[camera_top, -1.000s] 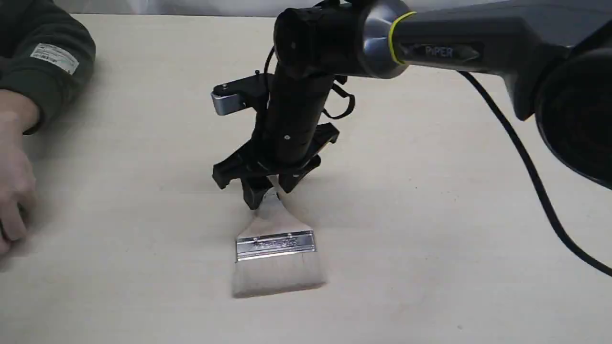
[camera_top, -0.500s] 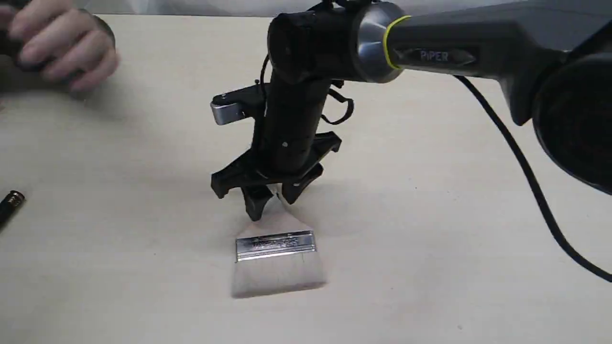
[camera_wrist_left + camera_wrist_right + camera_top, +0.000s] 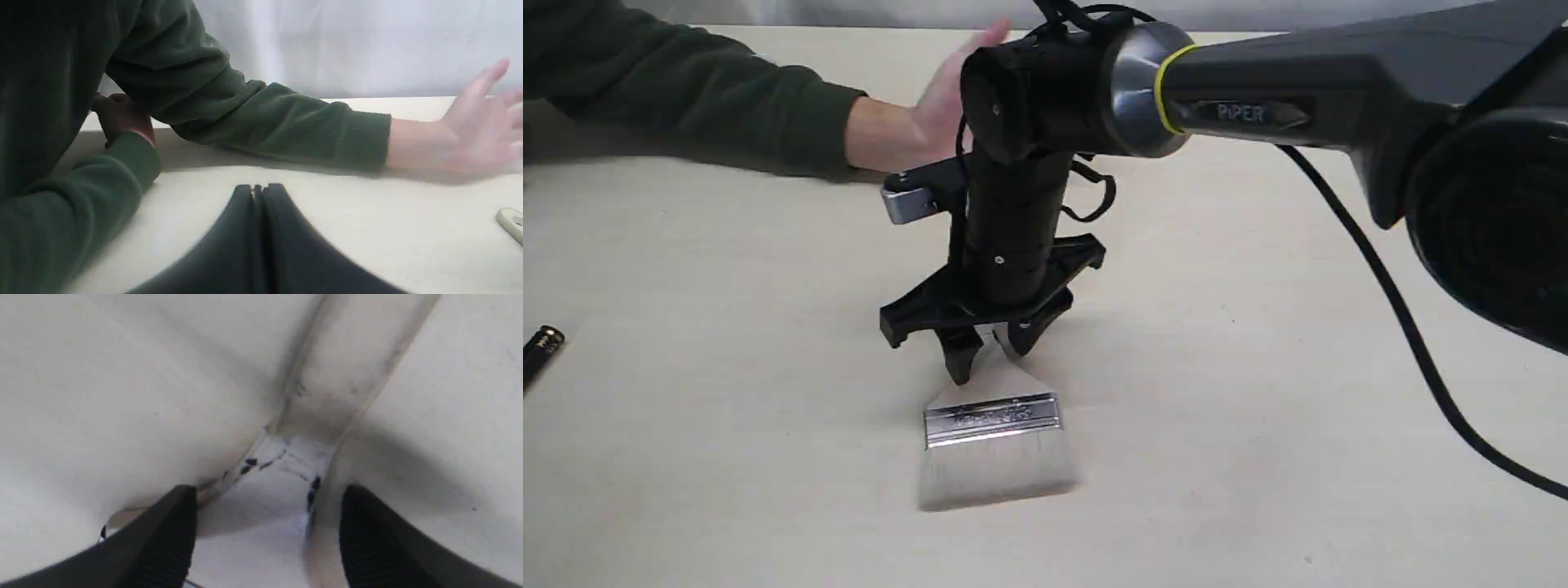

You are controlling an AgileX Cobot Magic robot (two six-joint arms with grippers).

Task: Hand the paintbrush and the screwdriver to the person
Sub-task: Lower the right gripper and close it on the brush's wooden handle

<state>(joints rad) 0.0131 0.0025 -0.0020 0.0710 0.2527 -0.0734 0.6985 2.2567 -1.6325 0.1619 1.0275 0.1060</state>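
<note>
The paintbrush [image 3: 992,457] lies flat on the table [image 3: 1258,449], bristles toward its near edge, handle between the parted fingers [image 3: 960,363] of the right tool [image 3: 989,363], whose arm [image 3: 1258,110] reads "PiPER", while the left tool [image 3: 257,188] is closed and empty, the ferrule [image 3: 992,418] stamping illegible.

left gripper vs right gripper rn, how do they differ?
Jaws: the left gripper is shut and empty; the right gripper is open.
Placement: the right gripper straddles the paintbrush handle on the table; the left gripper has nothing between its fingers and faces the person's arm.
Shared: black fingers, neither lifting anything.
</note>
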